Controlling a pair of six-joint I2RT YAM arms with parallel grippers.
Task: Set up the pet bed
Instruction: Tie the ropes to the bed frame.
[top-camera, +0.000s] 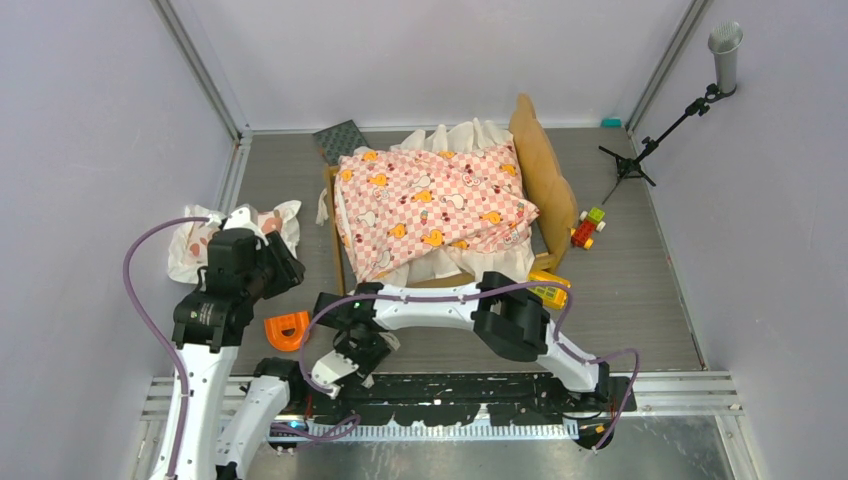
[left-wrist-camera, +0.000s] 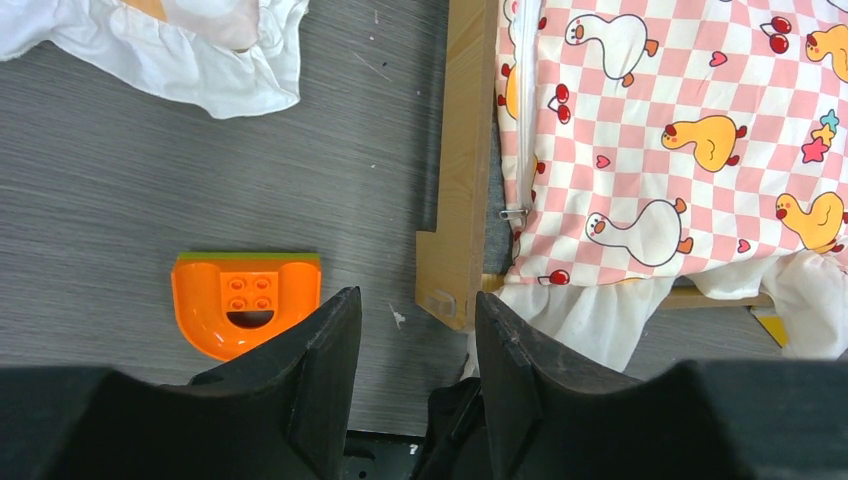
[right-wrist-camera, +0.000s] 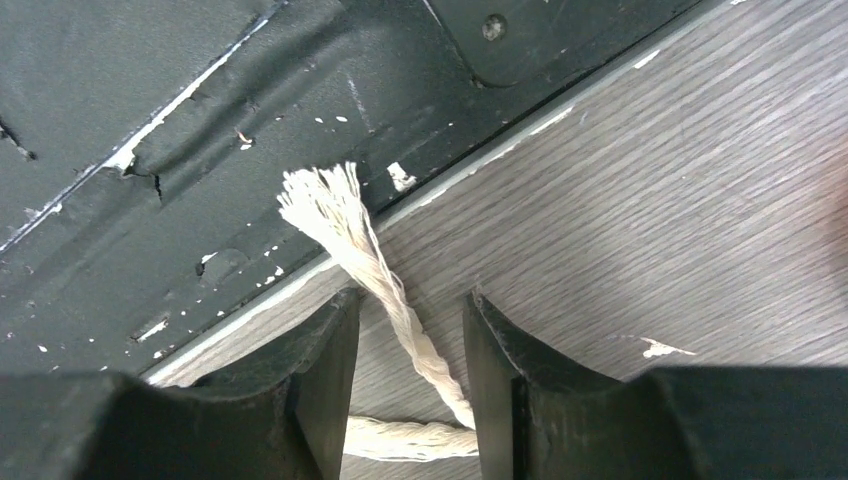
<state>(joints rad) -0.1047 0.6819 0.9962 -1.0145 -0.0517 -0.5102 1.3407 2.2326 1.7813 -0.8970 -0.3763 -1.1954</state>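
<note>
Finding: the pet bed (top-camera: 547, 160) stands mid-desk (top-camera: 650, 310) with its headboard to your right. Its tan frame is mostly hidden under a pink-checkered duck-print sheet (top-camera: 430, 200), which lies bunched and skewed with its ruffles spilling over the near rail. The right tool (right-wrist-camera: 409, 310) is folded back to the near edge of the desk. Its jaws are apart and straddle a white twisted rope (right-wrist-camera: 345, 220), whose frayed end lies across the black base plate (right-wrist-camera: 180, 120); nothing is clamped yet. The left tool (left-wrist-camera: 417, 300) hovers over bare desk just beside the bed's near-left corner, jaws parted and empty, with an orange studded block (left-wrist-camera: 245, 300) just to its left. The step in hand appears to be taking up the rope. To do it well, centre the cord between the fingers, since low in the wrist view it runs closer to the right-hand finger. Close on the twisted body rather than the loose fray, and lift straight up so the plate's edge does not snag it. Hold the left tool clear of the frame corner. The floral pillow (top-camera: 200, 240) lies well apart at the left. No brand, label or writing is legible; the sheet bears pictures only.
</note>
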